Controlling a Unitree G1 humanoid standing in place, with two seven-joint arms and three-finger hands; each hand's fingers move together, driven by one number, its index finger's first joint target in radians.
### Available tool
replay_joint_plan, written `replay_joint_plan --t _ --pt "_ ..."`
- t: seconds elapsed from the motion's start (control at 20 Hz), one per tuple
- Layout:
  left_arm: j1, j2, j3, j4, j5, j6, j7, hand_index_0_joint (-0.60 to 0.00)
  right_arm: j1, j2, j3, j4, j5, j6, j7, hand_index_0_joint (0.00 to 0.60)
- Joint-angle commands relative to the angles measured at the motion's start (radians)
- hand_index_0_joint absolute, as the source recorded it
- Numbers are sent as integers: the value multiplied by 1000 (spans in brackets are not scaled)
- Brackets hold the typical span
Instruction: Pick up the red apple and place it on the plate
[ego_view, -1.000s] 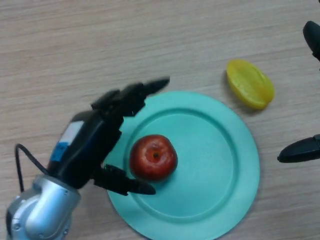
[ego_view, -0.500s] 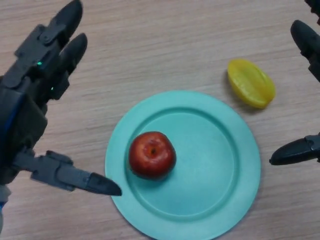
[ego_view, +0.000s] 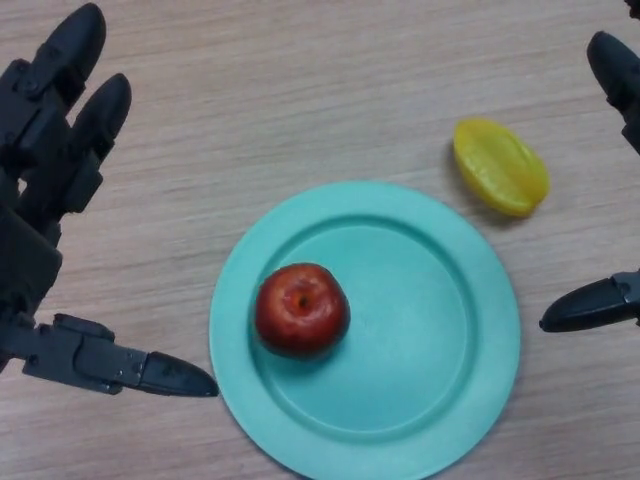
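The red apple (ego_view: 301, 309) rests on the left part of the teal plate (ego_view: 430, 330), stem dimple up. My left hand (ego_view: 40, 190) is at the view's left edge, open, fingers stretched toward the far side and thumb (ego_view: 120, 366) pointing at the plate's left rim, clear of the apple. My right hand (ego_view: 615, 180) shows only at the right edge, open, with one finger near the top corner and its thumb (ego_view: 592, 304) beside the plate's right rim.
A yellow star fruit (ego_view: 500, 166) lies on the wooden table (ego_view: 300, 100) just beyond the plate's upper right rim, between the plate and my right hand.
My left hand has let go of the apple and drawn back to the left, away from the plate, fingers spread. The apple stays on the plate. The right hand barely moved.
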Motion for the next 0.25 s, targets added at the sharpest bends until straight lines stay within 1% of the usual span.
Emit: replay_joint_plan --t 0.05,0.25 --pt "-13 36 73 -55 -16 -72 34 0 -15 -16 -43 -61 81 -107 -21 0" --pt "-15 34 79 -70 -17 -58 38 0 -14 -24 -46 -90 110 -89 -32 0"
